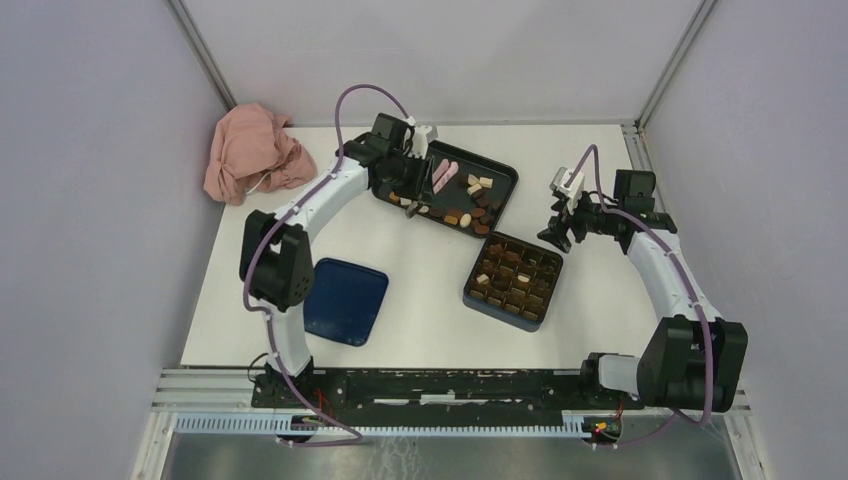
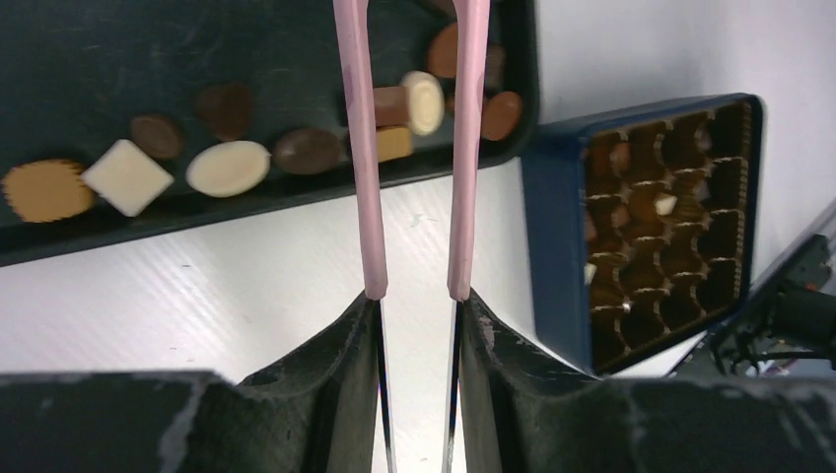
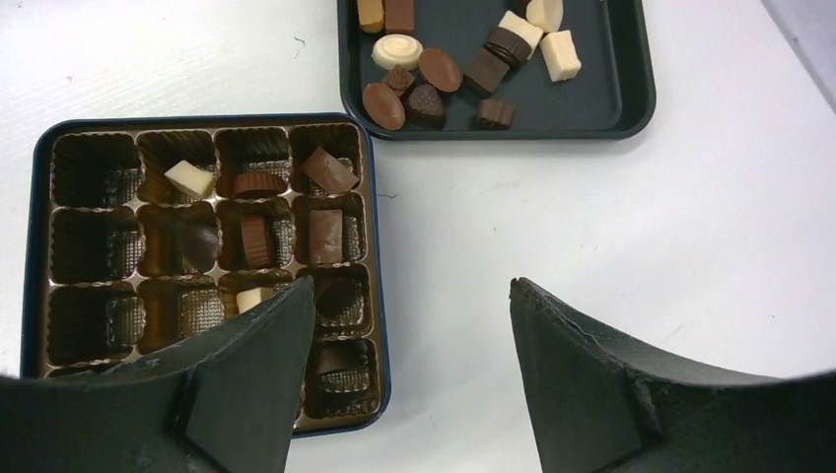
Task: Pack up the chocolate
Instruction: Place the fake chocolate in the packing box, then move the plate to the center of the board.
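Note:
Chocolate pieces [image 1: 470, 205], dark, tan and cream, lie loose in a black tray [image 1: 505, 180]; they also show in the left wrist view [image 2: 228, 168] and the right wrist view [image 3: 439, 69]. Several pieces [image 3: 325, 236] sit in cells of the dark blue box [image 3: 375, 246] [image 1: 468, 290], which stands in front of the tray. My left gripper [image 1: 418, 185] [image 2: 416, 296] is shut on pink tongs [image 2: 360, 148] that reach over the tray; their arms are apart and their tips show in the top external view. My right gripper [image 1: 555, 232] [image 3: 409, 286] is open and empty above the table, just right of the box.
A crumpled pink cloth [image 1: 255, 150] lies at the back left. A dark blue lid [image 1: 345, 300] lies on the table beside the left arm's base. Grey walls and metal frame posts enclose the table.

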`<state>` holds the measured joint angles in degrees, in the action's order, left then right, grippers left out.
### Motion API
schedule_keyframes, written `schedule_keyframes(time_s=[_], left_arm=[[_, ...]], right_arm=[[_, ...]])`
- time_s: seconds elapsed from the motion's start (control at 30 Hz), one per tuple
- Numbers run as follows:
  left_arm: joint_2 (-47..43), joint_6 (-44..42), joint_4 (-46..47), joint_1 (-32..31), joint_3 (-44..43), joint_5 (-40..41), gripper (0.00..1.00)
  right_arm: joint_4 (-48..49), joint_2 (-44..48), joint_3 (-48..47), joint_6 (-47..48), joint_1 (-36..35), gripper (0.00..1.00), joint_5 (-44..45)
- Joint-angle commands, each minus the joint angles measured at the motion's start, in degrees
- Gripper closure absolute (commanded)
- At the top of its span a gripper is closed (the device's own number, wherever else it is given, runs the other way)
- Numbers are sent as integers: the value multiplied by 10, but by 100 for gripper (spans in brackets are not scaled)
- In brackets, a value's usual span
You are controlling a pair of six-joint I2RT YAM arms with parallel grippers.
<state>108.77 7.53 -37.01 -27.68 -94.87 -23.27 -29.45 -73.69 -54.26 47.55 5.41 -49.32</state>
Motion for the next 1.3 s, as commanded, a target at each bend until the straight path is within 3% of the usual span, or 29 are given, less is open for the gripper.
schedule_keyframes(time_s=[0.0,0.17,0.33,0.47,0.6,0.8,1.03,1.27], left_arm=[[54,-59,-41,23,-66,-10,62],[119,-119,-77,24,-130,12,62],[146,-122,-85,24,-156,16,63],[112,-109,-69,24,-134,19,64],[29,-95,-33,25,-59,38,63],[-130,-77,33,30,94,73,63],[-268,-68,89,33,235,119,62],[-307,-72,104,36,272,140,61]], right_arm=[[23,5,29,-5,3,22,-18],[16,-5,35,11,7,23,-17],[37,-13,48,0,7,22,-9],[99,-27,53,-72,2,23,-4],[126,-67,21,-125,-20,24,2],[240,-196,-73,-401,-27,29,56],[275,-323,-171,-648,-77,29,246],[242,-422,-270,-710,-118,33,323]])
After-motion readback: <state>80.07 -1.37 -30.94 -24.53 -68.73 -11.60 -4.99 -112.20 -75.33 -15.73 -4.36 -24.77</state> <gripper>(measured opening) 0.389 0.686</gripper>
